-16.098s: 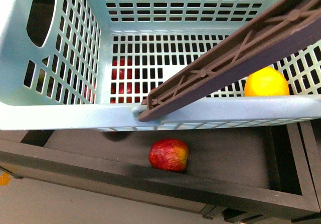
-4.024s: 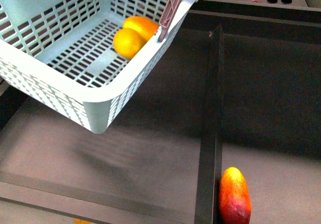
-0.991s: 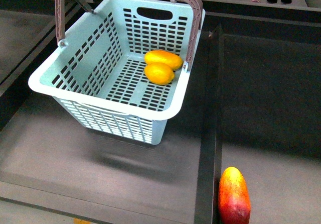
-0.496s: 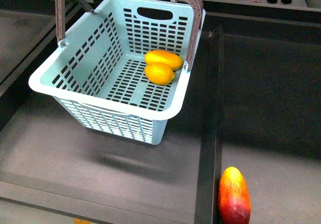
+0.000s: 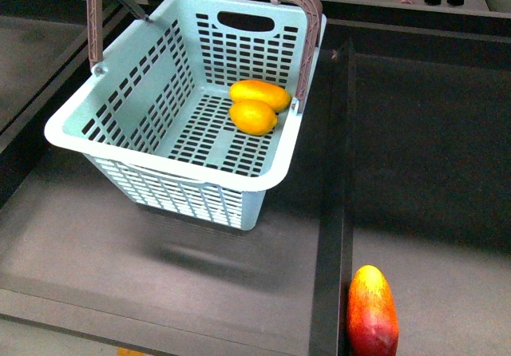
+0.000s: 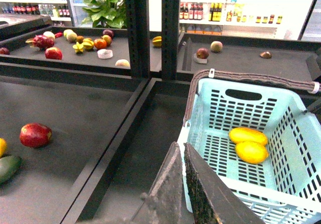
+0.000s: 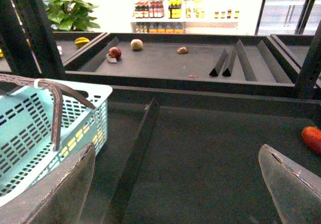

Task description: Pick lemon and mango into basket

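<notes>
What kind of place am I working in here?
Most likely a grocery shop's produce section: dark display bins with loose fruit, bottle shelves behind, and a shopping basket holding the lemon and mango.

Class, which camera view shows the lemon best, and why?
The front view: the lemon lies unobstructed in the basket, touching the mango. The left wrist view also shows it, farther off. The right wrist view shows only the basket's corner.
</notes>
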Motion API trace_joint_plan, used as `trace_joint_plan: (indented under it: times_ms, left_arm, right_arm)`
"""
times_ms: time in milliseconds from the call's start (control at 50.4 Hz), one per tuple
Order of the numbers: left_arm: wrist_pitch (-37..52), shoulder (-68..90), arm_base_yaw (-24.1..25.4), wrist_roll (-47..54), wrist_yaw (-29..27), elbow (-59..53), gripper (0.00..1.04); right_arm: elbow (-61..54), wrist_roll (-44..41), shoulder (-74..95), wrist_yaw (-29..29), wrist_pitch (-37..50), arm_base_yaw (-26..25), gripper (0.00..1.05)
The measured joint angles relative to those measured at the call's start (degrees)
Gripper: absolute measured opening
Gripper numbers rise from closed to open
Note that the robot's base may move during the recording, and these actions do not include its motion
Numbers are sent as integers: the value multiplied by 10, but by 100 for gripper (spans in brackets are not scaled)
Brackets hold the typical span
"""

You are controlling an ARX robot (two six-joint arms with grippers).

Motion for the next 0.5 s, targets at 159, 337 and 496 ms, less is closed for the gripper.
trace_joint_plan:
  times_ms: [159, 337, 496]
  left_arm:
    - [-8, -21, 0, 0, 0, 0, 4]
    - [-9, -21, 0, 0, 0, 0, 4]
    - [-9, -21, 0, 0, 0, 0, 4]
  right_arm:
    - [0, 0, 0, 0, 0, 0, 96]
    - [0, 0, 0, 0, 0, 0, 96]
    - [0, 0, 0, 0, 0, 0, 96]
